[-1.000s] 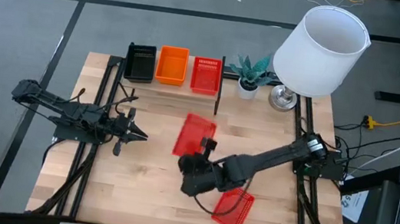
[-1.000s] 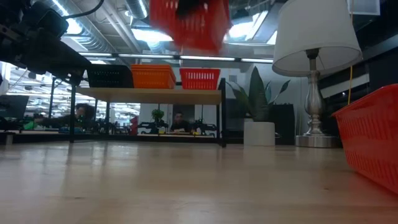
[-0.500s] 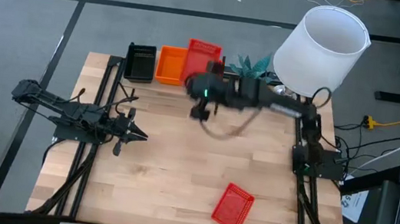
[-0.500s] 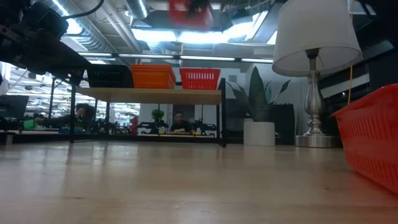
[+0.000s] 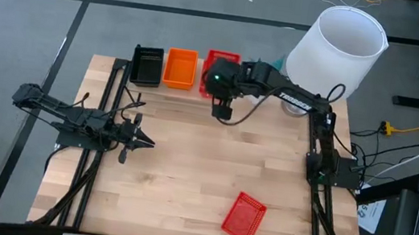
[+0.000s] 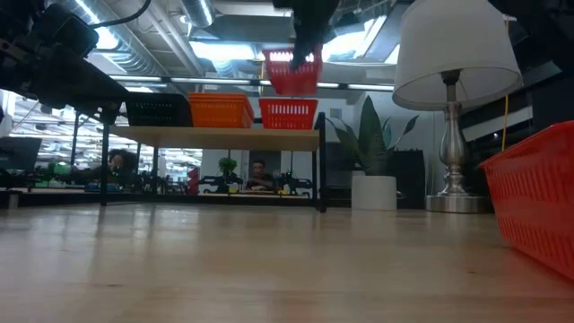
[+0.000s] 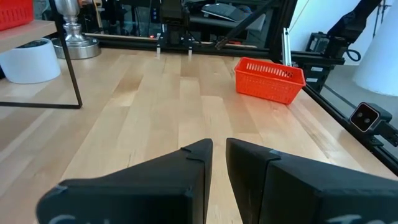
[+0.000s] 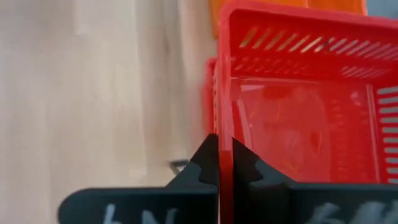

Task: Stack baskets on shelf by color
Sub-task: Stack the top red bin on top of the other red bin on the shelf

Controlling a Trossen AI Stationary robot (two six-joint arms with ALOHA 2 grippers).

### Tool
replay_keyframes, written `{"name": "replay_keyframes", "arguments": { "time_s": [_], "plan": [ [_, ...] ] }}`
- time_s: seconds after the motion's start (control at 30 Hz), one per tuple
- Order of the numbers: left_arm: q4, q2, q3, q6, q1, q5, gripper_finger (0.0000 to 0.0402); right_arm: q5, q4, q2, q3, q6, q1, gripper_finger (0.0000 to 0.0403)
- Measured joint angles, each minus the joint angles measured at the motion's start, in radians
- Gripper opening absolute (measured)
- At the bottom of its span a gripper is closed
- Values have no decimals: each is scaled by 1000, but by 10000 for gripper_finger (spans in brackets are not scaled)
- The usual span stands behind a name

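On the shelf [image 6: 215, 136] at the table's far edge stand a black basket [image 5: 148, 66], an orange basket [image 5: 180, 68] and a red basket [image 6: 288, 114] in a row. A little above that red basket hangs a second red basket [image 6: 292, 76], with my right gripper [image 6: 299, 56] shut on it. A third red basket [image 5: 244, 217] lies on the tabletop near the front right. My left gripper [image 5: 144, 141] rests level over the table's left side, its fingers [image 7: 193, 168] close together with nothing between them. My right gripper pinches one side wall of the red basket at its rim [image 8: 222, 127], one finger inside the basket and one outside. The fingers come slanting down from above. The basket hangs roughly level, open side up, clear of the red basket on the shelf.
A lamp with a big white shade [image 5: 335, 53] and a potted plant [image 6: 374, 191] stand at the far right beside the shelf. Bare wood lies across the table's middle [image 5: 186, 171].
My right gripper has carried the red basket from over the table's middle toward the far edge, rising as it went, and now holds it over the shelf's red basket. The basket was tilted a second ago; it now hangs about level.
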Motion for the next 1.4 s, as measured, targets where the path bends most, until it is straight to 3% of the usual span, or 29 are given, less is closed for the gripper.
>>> {"name": "replay_keyframes", "arguments": {
  "time_s": [0.37, 0.73, 1.17, 1.4],
  "plan": [
    [0, 0, 0, -1, 0, 0, 39, -162, 127, 0, -82, -58, -69, 0],
    [0, 0, 0, -4, 0, 0, 39, -158, 92, 0, -83, -46, -85, 5],
    [1, 0, 0, -5, 0, 0, 39, -156, 125, 5, -83, -52, -101, 75],
    [1, 0, 0, -8, 0, 0, 39, -118, 121, 5, -83, -52, -105, 84]
  ]
}}
